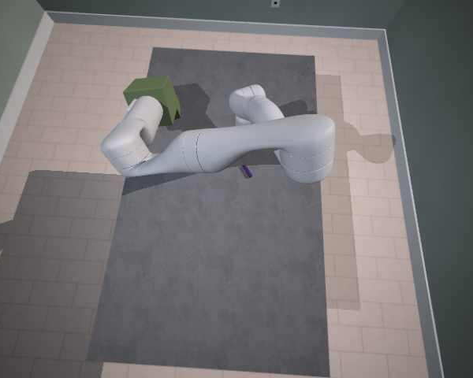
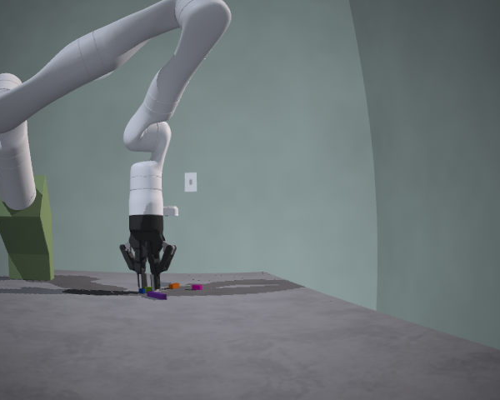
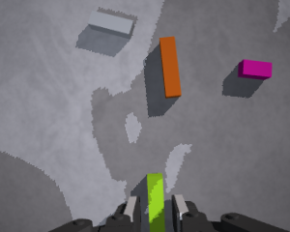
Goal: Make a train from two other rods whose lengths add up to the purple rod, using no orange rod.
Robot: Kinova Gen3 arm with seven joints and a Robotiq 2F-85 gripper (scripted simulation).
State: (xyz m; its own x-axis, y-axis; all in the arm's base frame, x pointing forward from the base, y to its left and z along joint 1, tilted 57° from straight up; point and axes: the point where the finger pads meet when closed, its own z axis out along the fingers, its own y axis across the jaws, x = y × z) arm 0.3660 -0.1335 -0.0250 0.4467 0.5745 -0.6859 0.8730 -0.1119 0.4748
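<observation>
I see the gripper (image 2: 149, 284) pointing straight down at the table (image 2: 284, 344), a grey slab with a mottled, felt-like surface. Its black fingers stand a little apart. The lime rod (image 3: 156, 209) lies flat between them with a thin gap on each side, so the gripper is slightly open and grips nothing.

All the rods are matte, square-edged bars of plain colour, and I count six, one of each colour. My wrist view shows four:
- the lime rod, lying between the fingers
- one orange rod (image 3: 170, 66), long and slim, ahead of the lime one and lying in nearly the same direction
- one magenta rod (image 3: 255, 69), short and blocky, off to the right of the orange one and well apart from it
- one pale grey rod (image 3: 110, 23), up to the left and turned crosswise

The exterior view adds two more. One tiny blue rod (image 2: 142, 291) sits just beside the fingertips. I cannot tell from here whether it touches the lime rod.

One purple rod (image 2: 157, 295) lies flat just in front of the gripper, on the camera side. From the top view only part of it shows under the smooth white arm (image 1: 244, 142). The arm rises from a single boxy olive-green pedestal (image 2: 24, 232).
</observation>
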